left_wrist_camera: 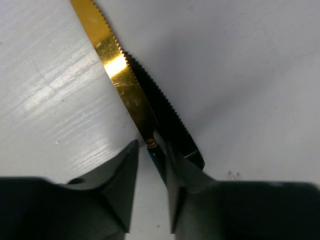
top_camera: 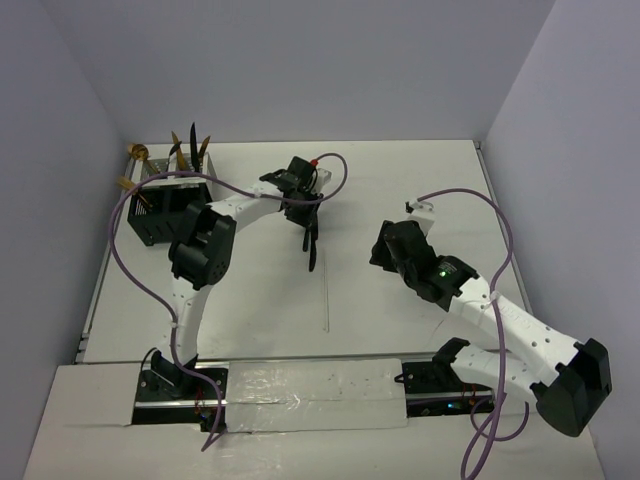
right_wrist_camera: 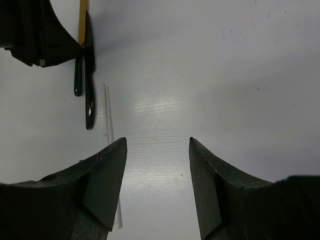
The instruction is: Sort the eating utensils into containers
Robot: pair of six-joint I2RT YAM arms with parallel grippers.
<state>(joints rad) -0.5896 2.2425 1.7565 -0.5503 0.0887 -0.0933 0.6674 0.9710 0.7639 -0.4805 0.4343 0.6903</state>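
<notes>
Two knives lay on the worktop, the left end effector set narrow astride the neck of one, grip uncertain. Right end effector gaped wide and empty. Caddy stood at the far-left corner.

No legible text, label, brand, number or sign in any view. Nothing readable on the serrated gold blade of one knife near the table's middle, nor on the black caddy at the far left.
</notes>
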